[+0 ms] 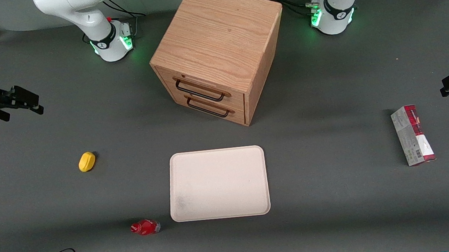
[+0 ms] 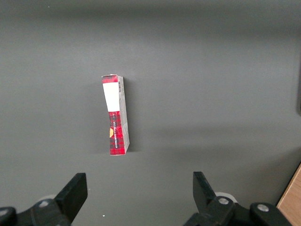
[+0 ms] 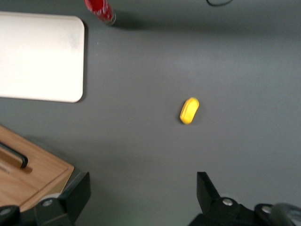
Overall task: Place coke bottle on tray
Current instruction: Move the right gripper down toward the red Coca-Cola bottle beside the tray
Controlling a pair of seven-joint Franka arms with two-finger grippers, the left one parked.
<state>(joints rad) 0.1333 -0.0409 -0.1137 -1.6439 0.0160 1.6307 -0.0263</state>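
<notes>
Gripper [image 1: 29,104]: held above the table at the working arm's end, empty, jaws spread wide; in the right wrist view its two fingers [image 3: 75,195] stand well apart with bare table between them.
Coke bottle [image 1: 145,227]: lies on its side on the table, near the front camera, well apart from the jaws and much nearer the camera than they are; nothing touches it.
Tray [image 1: 218,183]: flat on the table in front of the drawer cabinet, nothing on it; the bottle lies just beside its near corner on the working arm's side.
Yellow lump [image 1: 86,161]: on the table between gripper and bottle.
Drawer cabinet [image 1: 217,52]: wooden, two dark handles.
Carton [image 1: 412,134]: toward the parked arm's end.
</notes>
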